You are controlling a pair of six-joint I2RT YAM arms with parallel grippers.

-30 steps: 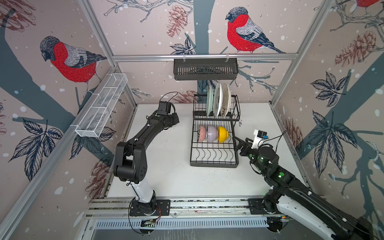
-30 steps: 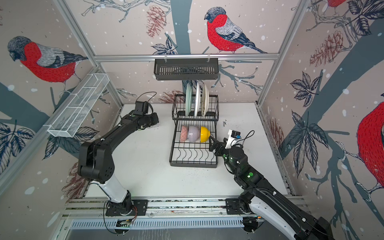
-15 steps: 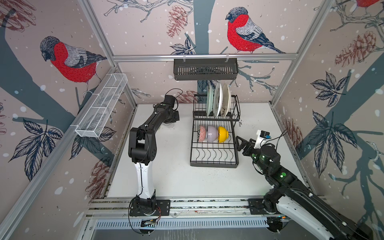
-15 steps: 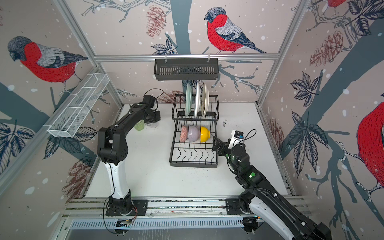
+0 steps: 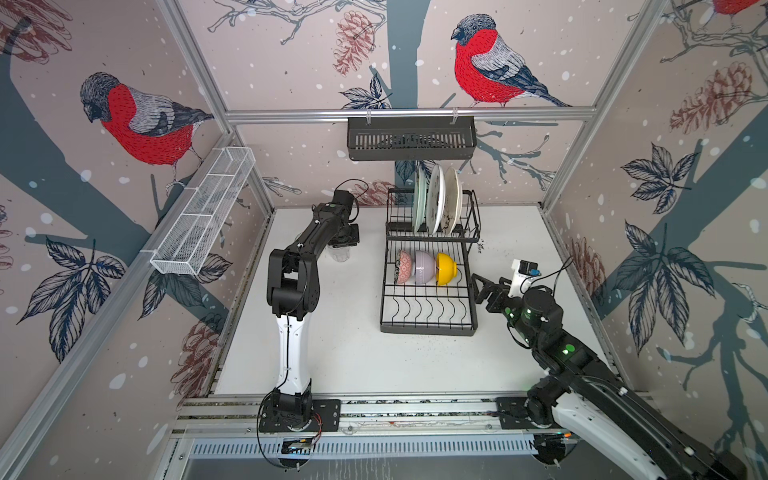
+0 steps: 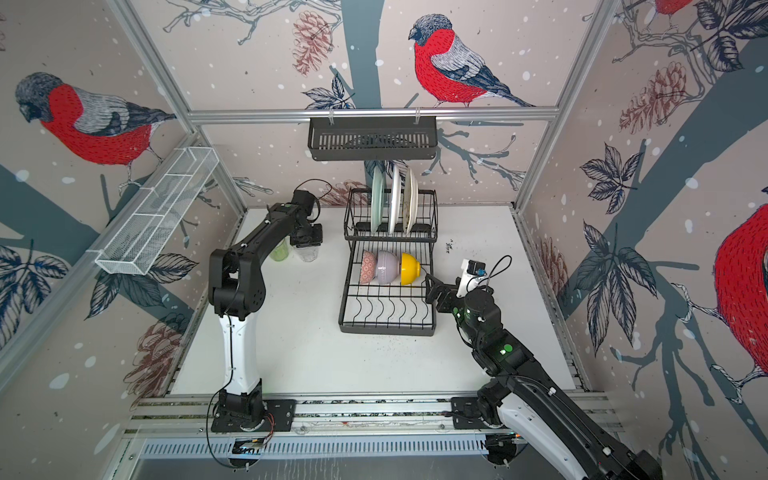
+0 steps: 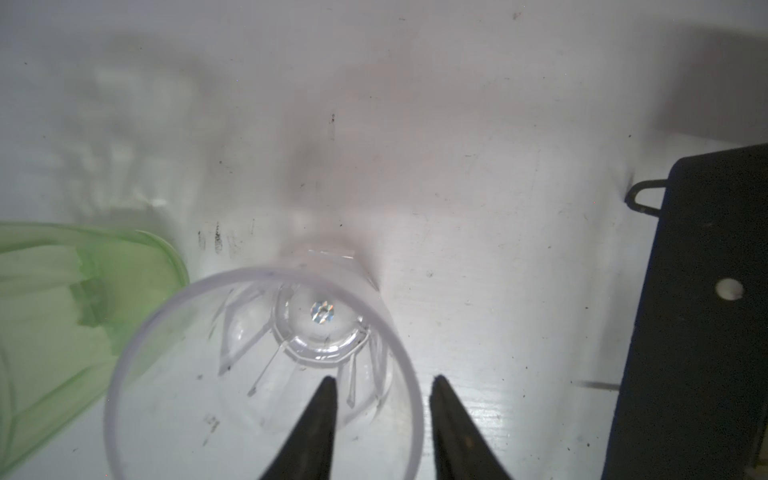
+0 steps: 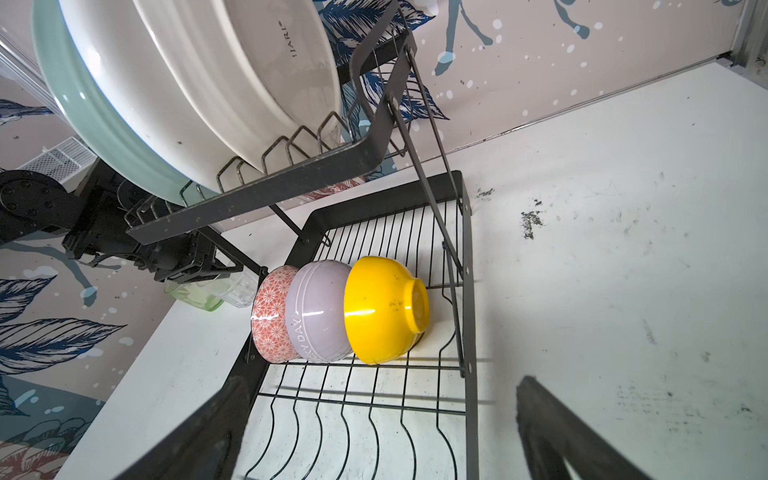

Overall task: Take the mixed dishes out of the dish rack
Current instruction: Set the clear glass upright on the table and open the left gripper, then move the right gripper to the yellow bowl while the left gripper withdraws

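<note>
The black dish rack holds three upright plates on its raised tier: pale green, white patterned, cream. Pink, lilac and yellow bowls lie on the lower tray. Left of the rack, the clear glass stands on the table beside the green glass. My left gripper is open, its fingers straddling the clear glass's rim without pinching it. My right gripper is wide open and empty at the tray's right edge, near the yellow bowl.
A black slotted basket hangs on the back rail above the plates. A long white mesh basket runs along the left wall. The rack's corner lies close to the left gripper. Aluminium frame posts bound the white table.
The left arm folded in and set the clear glass down beside the green one, then its jaws parted. The right gripper drifted slightly right, still open.
</note>
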